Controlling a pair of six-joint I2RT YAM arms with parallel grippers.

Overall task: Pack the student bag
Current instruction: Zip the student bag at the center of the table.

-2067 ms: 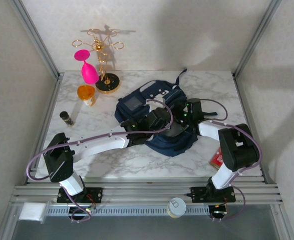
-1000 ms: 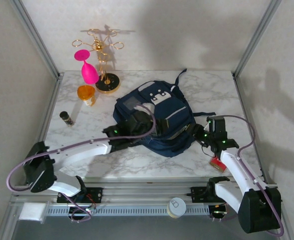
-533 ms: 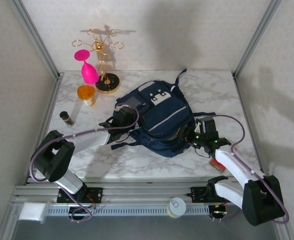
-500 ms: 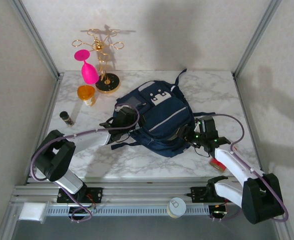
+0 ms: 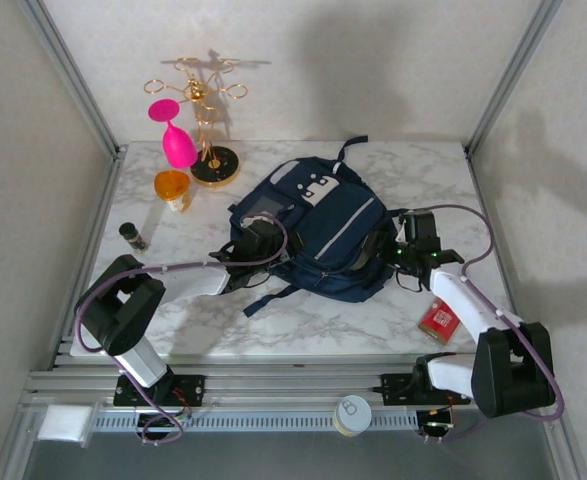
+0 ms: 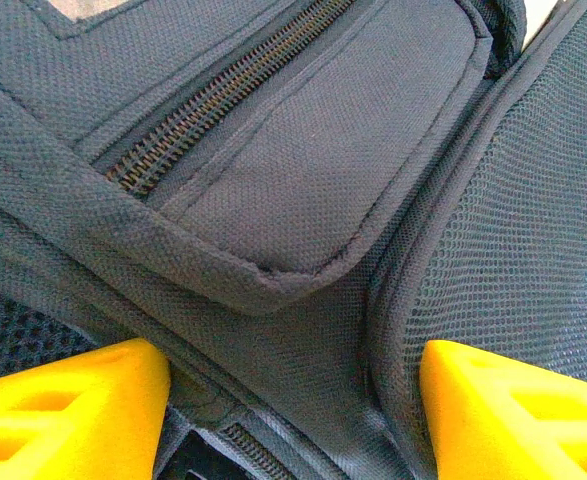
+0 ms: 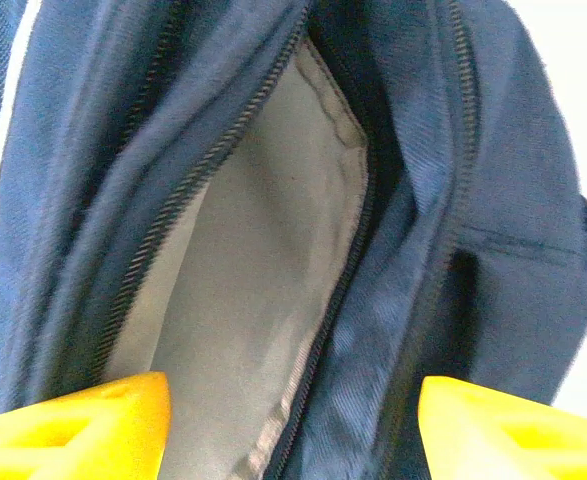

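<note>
Marble-patterned table [image 5: 428, 178], enclosed by pale walls and aluminium posts [image 5: 71, 75]. At the far left, a gold wire rack [image 5: 201, 95] with ring-shaped arms is set on a round black base [image 5: 215, 167]. A pink goblet [image 5: 178, 145] is held inverted and tilted at the rack's left side, foot uppermost. An orange cup [image 5: 172, 187] is placed just near-left of the base. A small dark cylinder [image 5: 132, 236] is stood upright by the left edge. A red packet [image 5: 439, 321] is laid flat at the near right. On the near rail [image 5: 273, 385], a round white container [image 5: 353, 414] and, far left, a white pad [image 5: 63, 423] are seen.
</note>
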